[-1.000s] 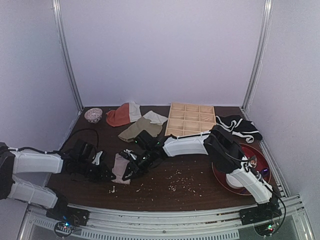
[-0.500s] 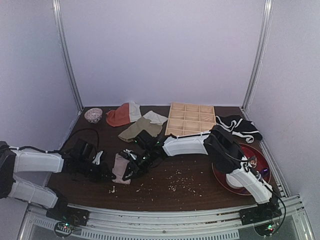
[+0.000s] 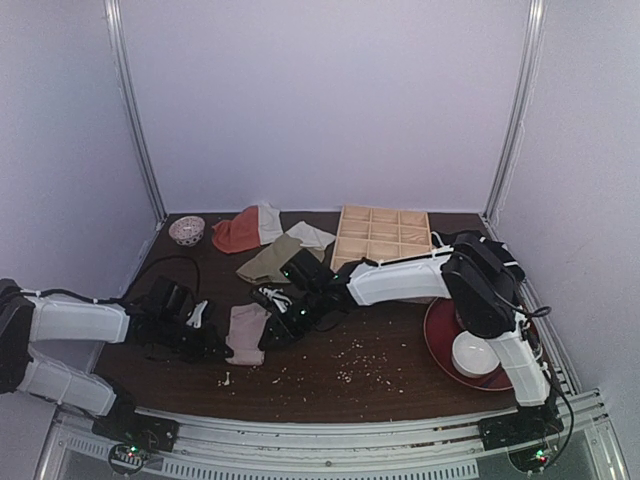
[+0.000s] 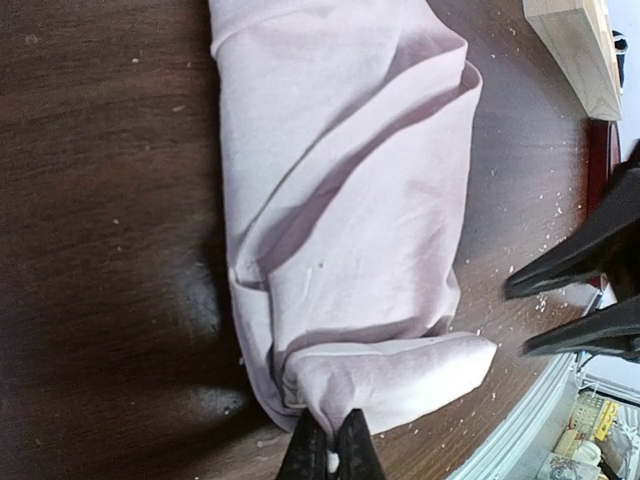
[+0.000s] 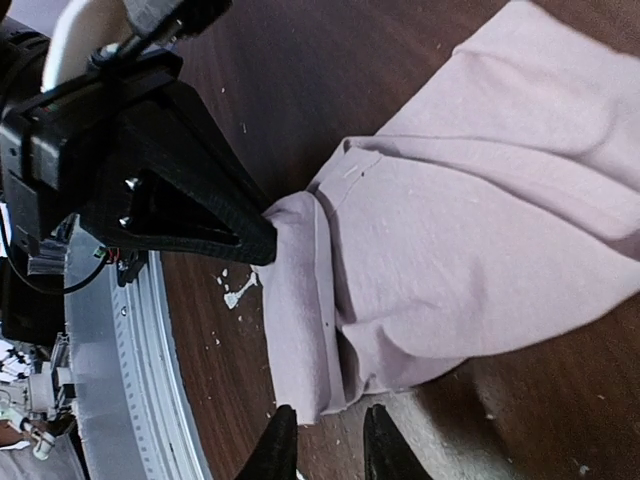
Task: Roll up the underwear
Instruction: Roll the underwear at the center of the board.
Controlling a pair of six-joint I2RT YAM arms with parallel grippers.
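Observation:
The mauve-pink underwear (image 3: 243, 330) lies folded into a narrow strip on the dark wooden table, at the near left. My left gripper (image 3: 218, 345) is shut on its near folded end, and the left wrist view shows the fingertips (image 4: 330, 452) pinching a bunched corner of the cloth (image 4: 340, 200). My right gripper (image 3: 272, 330) is at the cloth's right edge. In the right wrist view its jaws (image 5: 328, 442) stand slightly open and empty, just off the corner of the underwear (image 5: 480, 240). The left gripper (image 5: 266, 240) shows there, holding the fold.
An olive-green cloth (image 3: 275, 257), an orange-red and white cloth (image 3: 245, 230) and a small bowl (image 3: 187, 230) lie at the back left. A wooden grid tray (image 3: 380, 238) and a black-and-white cloth (image 3: 478, 252) lie behind. A red plate (image 3: 525, 335) is at the right. Crumbs (image 3: 350, 365) dot the table.
My right arm has drawn back to the right and its gripper has come off the underwear, so more of the cloth shows. The left gripper has kept its hold.

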